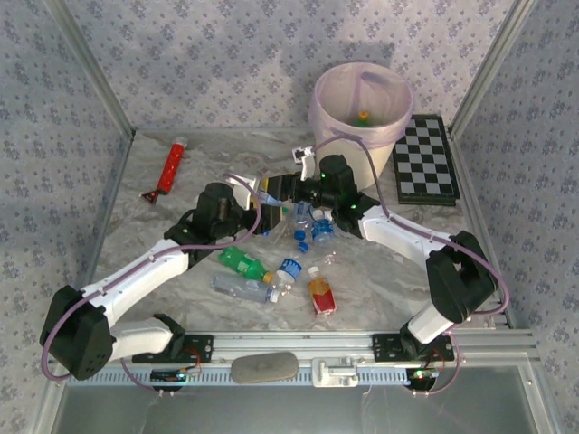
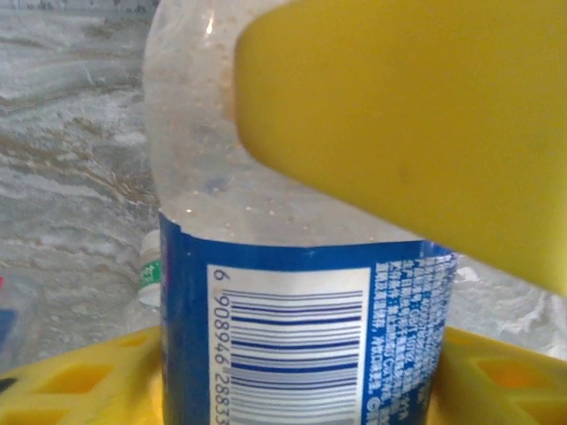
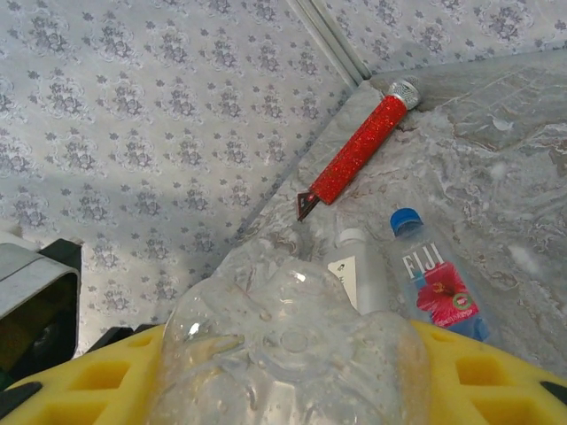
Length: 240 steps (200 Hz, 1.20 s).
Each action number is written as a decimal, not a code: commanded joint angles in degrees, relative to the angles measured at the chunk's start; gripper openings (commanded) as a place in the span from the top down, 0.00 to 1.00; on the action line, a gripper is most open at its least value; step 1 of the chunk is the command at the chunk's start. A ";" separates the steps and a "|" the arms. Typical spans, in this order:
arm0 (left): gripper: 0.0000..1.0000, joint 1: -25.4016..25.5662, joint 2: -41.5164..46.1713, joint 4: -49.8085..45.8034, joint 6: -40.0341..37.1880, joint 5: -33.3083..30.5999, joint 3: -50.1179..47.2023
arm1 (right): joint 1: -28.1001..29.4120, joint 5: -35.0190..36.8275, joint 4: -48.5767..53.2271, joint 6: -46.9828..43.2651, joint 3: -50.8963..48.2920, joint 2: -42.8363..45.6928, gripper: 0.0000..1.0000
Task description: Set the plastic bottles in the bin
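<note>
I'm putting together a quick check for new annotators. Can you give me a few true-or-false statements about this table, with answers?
1. A red tube lies near the table's far left corner. True.
2. The bin is empty. False: an orange-topped thing lies inside it.
3. The checkerboard lies left of the bin. False: it lies to the bin's right.
4. An orange-filled bottle sits on the table, on the near side of the pile. True.
5. The bottle close to the left wrist camera has a green label. False: this blue-labelled bottle carries a white barcode panel.
</note>
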<state>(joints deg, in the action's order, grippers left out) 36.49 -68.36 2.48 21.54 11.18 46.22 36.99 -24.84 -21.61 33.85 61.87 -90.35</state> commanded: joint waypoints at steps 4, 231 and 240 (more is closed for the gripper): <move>0.15 0.30 2.28 3.80 0.23 -1.43 -0.01 | -0.84 1.93 2.30 -1.31 1.07 0.18 0.55; 0.00 -19.54 9.47 -3.71 22.43 -16.30 -13.78 | -23.27 31.07 24.39 -30.05 40.00 -0.36 0.54; 0.00 -19.61 9.64 -3.67 22.51 -16.17 -14.04 | -24.42 30.63 24.32 -28.97 41.53 -1.87 0.54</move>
<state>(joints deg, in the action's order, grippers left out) 17.34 -59.55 -2.79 44.23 -6.42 32.82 15.49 7.27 6.15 2.70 99.20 -88.36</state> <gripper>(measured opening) 0.999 0.530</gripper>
